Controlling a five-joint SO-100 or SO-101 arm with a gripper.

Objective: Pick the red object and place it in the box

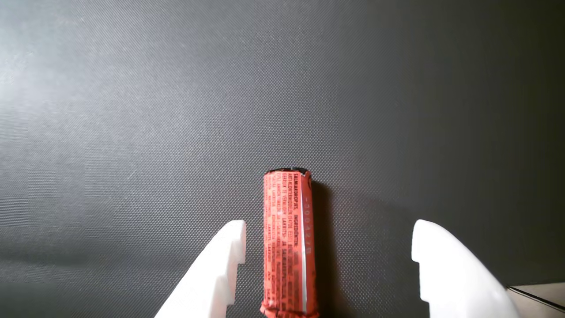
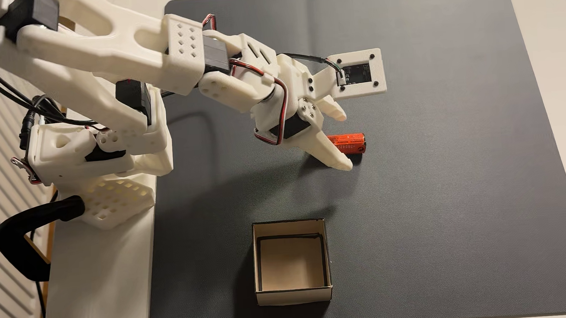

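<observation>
- Orange-red wrapped cylinder, the red object (image 1: 288, 243), lies flat on the dark woven mat (image 2: 446, 176), between my fingers.
- White plastic claw (image 1: 329, 229) is partly open, gripping nothing.
- I should centre, lower, then squeeze across its width.
- Cream cardboard box (image 2: 293, 296) waits well apart, empty.

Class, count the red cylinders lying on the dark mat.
1. The red object lies on the mat between the open gripper fingers, away from the box.
</observation>
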